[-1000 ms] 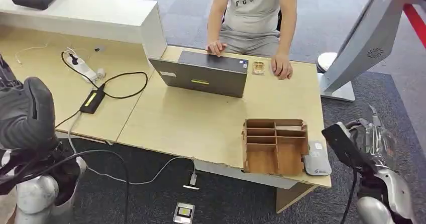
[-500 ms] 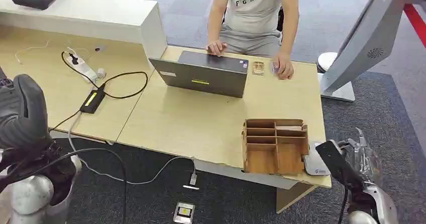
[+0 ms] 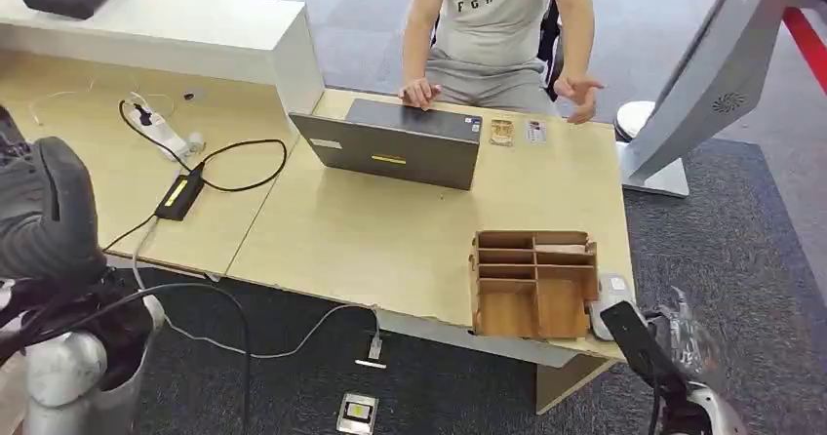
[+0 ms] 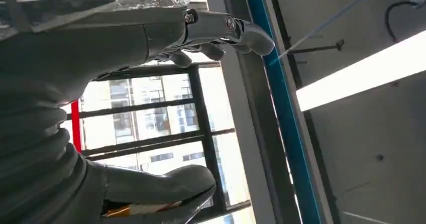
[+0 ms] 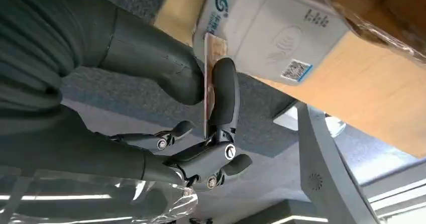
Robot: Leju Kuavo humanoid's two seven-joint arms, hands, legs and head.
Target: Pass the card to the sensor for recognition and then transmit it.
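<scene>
Right robot hand (image 5: 201, 108) pinching card (image 5: 207, 78) between thumb and finger, edge just beside white sensor (image 5: 271, 33) at counter (image 5: 371, 93) corner. Thin, stiff, light, probably slick; best held by its edges. Left robot hand (image 4: 150, 83) holding nothing, fingers apart.

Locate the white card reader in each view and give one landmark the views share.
Head view: the white card reader lies at the table's near right corner, beside the wooden organizer, partly behind the right hand.
Left wrist view: not in it.
Right wrist view: the reader lies on the table edge, beyond the pinched card.
Shared landmark: the grey stand.
</scene>
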